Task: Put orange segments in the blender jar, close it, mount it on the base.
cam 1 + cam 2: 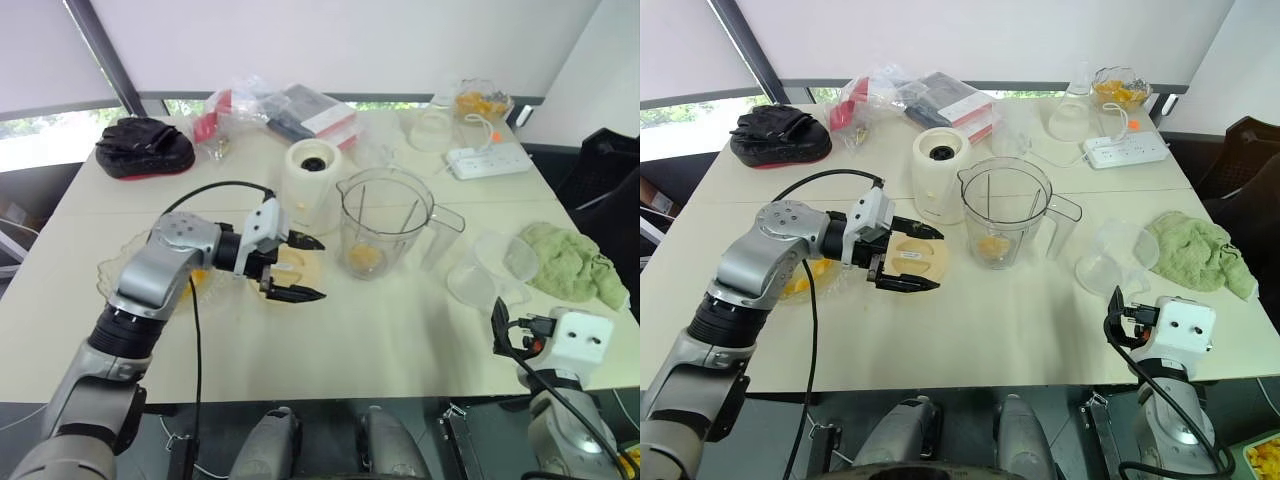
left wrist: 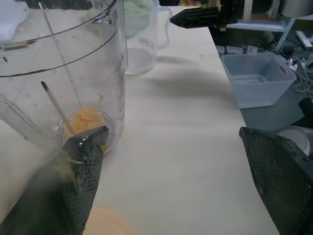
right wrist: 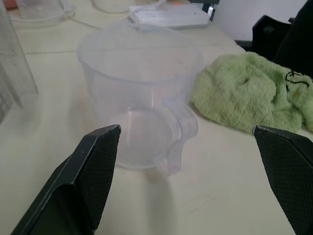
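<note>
Released left hand (image 1: pixel 318 269) beside the open-topped blender jar (image 1: pixel 385 225)

Jar upright on the surface (image 1: pixel 400 330), a few orange segments (image 1: pixel 365 258) lying at its bottom. Just behind and left of the jar, standing apart from it, the cream base (image 1: pixel 315 172). Close to the jar's left wall, left hand hovering over a pale round plate (image 1: pixel 910 258), fingers spread wide, empty. Right of the jar, a clear measuring cup (image 3: pixel 142 98), then a green cloth (image 1: pixel 570 262). Facing the cup, right hand (image 3: pixel 186 131), likewise released, grasping nothing.

A green cloth (image 1: pixel 570 265) lies beside a clear measuring cup (image 1: pixel 485 272), a white power strip (image 1: pixel 488 160) behind them.
</note>
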Available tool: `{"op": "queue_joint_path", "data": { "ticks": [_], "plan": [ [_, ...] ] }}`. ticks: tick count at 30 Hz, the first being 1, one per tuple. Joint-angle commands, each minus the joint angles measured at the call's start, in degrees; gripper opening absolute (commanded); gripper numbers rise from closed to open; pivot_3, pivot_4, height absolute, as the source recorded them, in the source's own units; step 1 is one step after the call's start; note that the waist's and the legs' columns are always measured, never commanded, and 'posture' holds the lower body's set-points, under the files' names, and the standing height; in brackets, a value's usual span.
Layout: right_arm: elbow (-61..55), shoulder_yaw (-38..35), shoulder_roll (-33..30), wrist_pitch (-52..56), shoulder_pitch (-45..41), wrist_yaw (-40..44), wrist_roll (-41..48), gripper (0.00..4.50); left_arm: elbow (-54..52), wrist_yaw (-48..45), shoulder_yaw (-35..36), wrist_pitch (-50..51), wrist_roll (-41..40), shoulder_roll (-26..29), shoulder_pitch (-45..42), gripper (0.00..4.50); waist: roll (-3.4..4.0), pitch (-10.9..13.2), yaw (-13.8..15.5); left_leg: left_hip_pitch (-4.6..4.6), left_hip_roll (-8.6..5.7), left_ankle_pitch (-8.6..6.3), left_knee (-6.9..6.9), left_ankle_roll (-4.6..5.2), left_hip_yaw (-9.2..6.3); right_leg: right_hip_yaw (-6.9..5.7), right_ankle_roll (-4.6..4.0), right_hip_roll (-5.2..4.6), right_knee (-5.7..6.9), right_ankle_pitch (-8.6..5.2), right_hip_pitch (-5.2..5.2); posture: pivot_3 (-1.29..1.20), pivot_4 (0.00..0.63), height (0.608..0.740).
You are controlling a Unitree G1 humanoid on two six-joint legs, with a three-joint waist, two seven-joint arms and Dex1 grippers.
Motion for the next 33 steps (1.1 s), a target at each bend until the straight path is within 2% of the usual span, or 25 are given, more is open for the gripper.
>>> {"op": "queue_joint_path", "data": {
  "ticks": [1,33],
  "plan": [
    [0.3,-1.8,1.0,0.9,-0.2,-1.2,0.7,4.5,-1.7,0.4,0.9,-1.0,-0.4,0.8,-0.7,4.47,0.0,0.0,0.0,0.0,0.0,0.0,0.0,0.0,0.0,0.0,0.0,0.0,0.0,0.0,0.0,0.0,0.15,0.74],
    [11.9,-4.4,-1.7,3.1,-15.1,-4.1,0.3,4.5,-5.0,3.5,1.4,0.5,-1.4,2.6,0.9,4.47,0.0,0.0,-1.9,0.28,0.0,0.09,0.17,0.17,0.19,0.16,-0.12,-0.01,0.18,0.12,0.2,0.0,0.15,0.74]
  ]
}}
